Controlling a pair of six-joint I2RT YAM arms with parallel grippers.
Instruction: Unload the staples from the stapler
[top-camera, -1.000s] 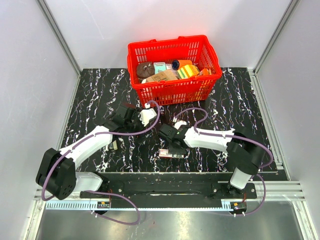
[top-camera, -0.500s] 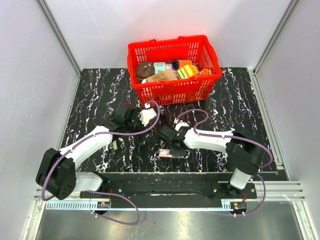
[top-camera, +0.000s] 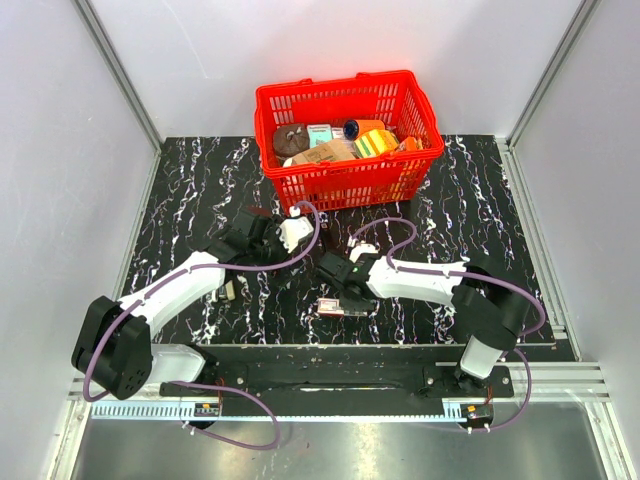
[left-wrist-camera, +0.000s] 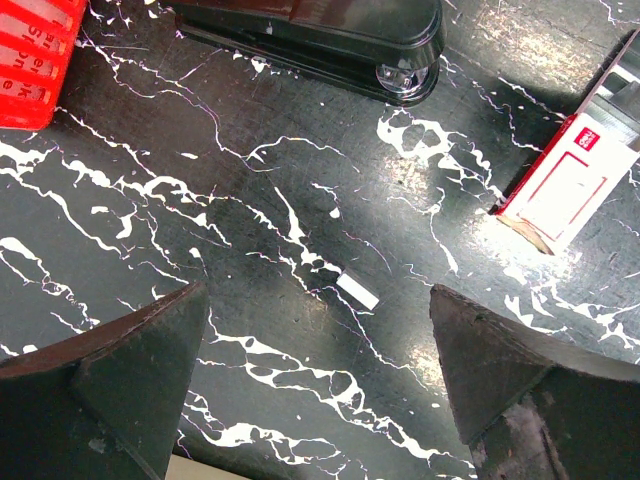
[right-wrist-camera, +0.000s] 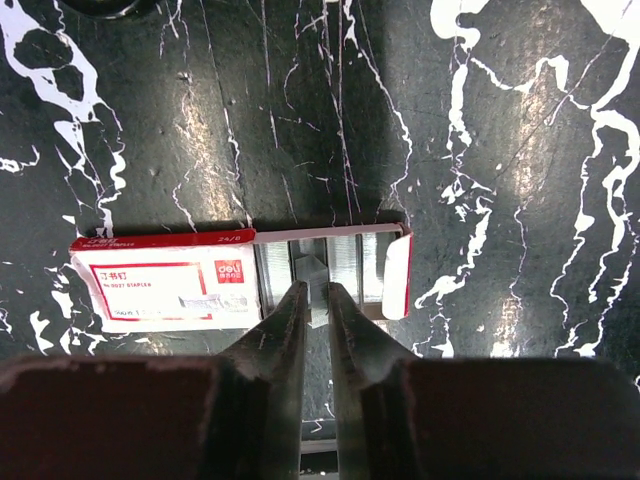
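Left jaws wide apart, stapler (left-wrist-camera: 330, 30) ahead, clear of both tips

Overhead and close downward wrist views share the staple box (right-wrist-camera: 160, 280).

The left gripper (left-wrist-camera: 318, 292) hangs pointing down with its fingers spread wide, while the right gripper (right-wrist-camera: 316, 290), also pointing down, has its fingers set almost together, a thin gap between them.
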